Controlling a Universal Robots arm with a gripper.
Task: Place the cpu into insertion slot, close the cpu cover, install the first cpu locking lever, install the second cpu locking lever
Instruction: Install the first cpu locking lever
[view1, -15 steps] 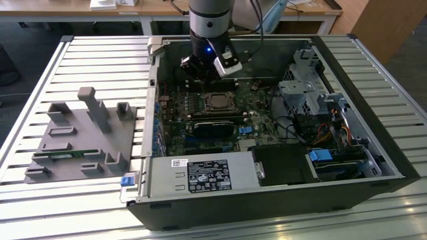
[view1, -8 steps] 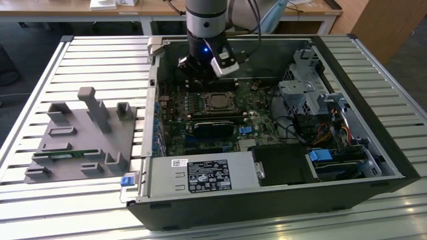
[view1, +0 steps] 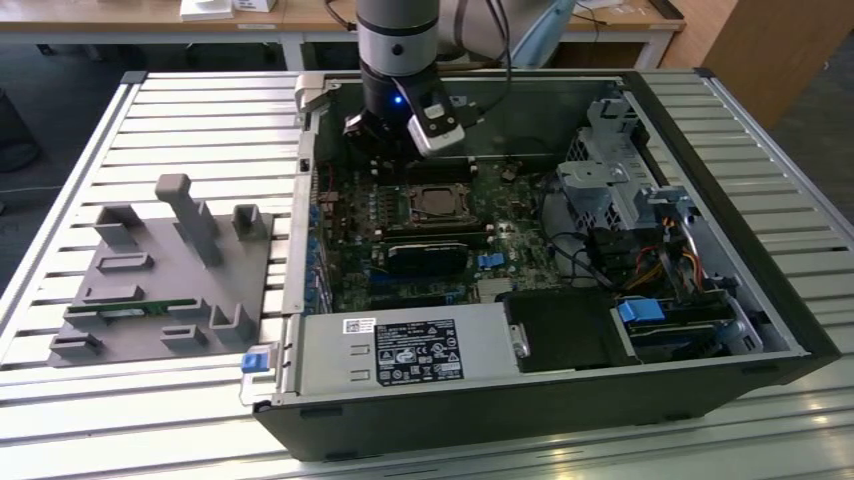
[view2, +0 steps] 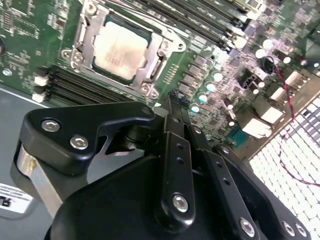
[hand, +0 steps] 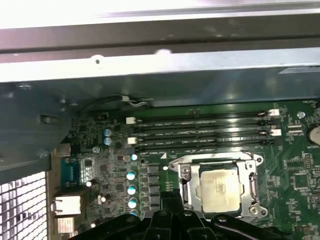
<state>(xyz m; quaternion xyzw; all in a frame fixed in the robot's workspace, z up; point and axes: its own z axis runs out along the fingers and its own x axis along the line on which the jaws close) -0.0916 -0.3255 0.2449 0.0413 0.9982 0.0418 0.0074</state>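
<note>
Well, the cpu (view2: 120, 47) sits in the insertion slot (hand: 219, 163) with the cpu cover (view2: 86, 44) lying flat round it, so I'd judge the lever steps are in hand, though I cannot tell whether either lever is latched. The gripper (view2: 175, 97) hovers just beside the slot, jaws pinched together on nothing. Catching a thin lever calls for careful tip placement.

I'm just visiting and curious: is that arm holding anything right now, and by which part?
Nothing is held. The gripper is shut and empty above the board; the cpu lies apart from it, framed by the cpu cover.
</note>
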